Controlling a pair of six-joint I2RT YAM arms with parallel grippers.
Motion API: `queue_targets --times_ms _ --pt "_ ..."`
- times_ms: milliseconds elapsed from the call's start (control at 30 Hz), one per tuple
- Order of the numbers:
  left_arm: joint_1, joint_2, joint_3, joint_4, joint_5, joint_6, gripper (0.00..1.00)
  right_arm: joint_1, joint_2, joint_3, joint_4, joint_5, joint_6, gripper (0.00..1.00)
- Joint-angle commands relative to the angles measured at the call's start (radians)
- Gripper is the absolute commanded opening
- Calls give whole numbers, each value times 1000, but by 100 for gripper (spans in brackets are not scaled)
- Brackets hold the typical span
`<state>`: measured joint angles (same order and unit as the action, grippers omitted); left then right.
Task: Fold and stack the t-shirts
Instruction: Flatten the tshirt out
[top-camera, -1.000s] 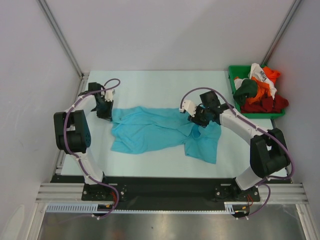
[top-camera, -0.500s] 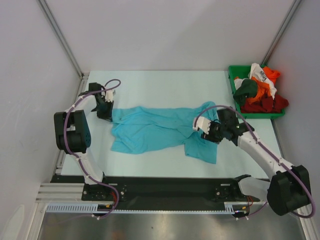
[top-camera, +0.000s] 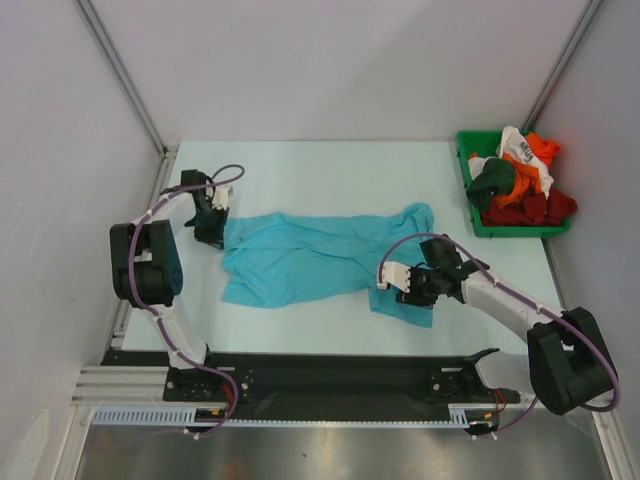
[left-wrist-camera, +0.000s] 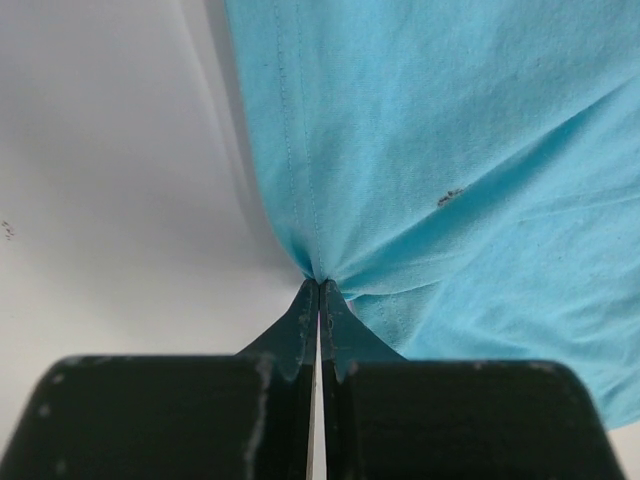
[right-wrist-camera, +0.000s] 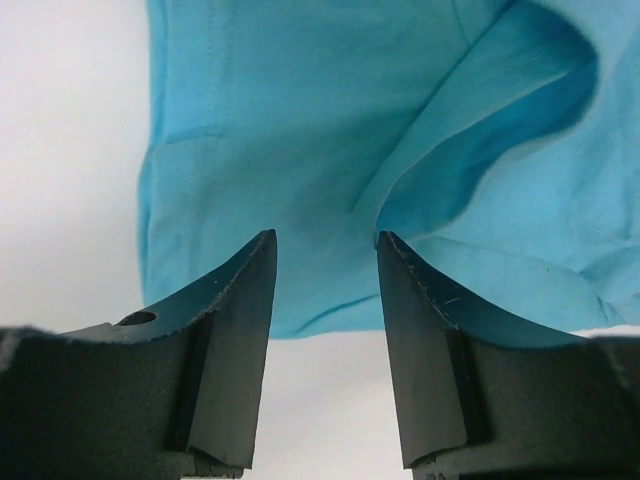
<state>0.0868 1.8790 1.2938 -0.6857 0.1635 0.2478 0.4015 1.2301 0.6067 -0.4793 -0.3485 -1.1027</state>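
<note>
Bin (top-camera: 520, 231) of t-shirts (top-camera: 522, 178), far right

We've got the spread t-shirt (top-camera: 300, 258) lying crosswise on the table (top-camera: 330, 170), running from nine o'clock to three. At its nine o'clock edge, the left gripper (left-wrist-camera: 319, 292) pinches the hem. The right gripper (right-wrist-camera: 325, 245) sits over the shirt's five o'clock corner, jaws apart. Up at two o'clock, the bin (top-camera: 505, 231) holds the heaped t-shirts (top-camera: 520, 180), well apart from the spread one.
</note>
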Motion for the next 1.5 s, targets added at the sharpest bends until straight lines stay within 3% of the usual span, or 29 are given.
queue_targets --times_ms 0,533,1233,1333,1467 --pt "-13 -26 -10 0 -19 28 0 -7 23 48 80 -14 3 49" --pt "-41 11 15 0 -24 28 0 -21 143 142 120 -14 78 49" --pt "-41 12 7 8 -25 28 0 13 259 248 54 -55 122 50" --pt "-39 14 6 9 -24 25 0 19 262 251 41 -52 127 42" --pt "-39 14 10 9 -24 25 0 28 264 251 44 -30 138 20"
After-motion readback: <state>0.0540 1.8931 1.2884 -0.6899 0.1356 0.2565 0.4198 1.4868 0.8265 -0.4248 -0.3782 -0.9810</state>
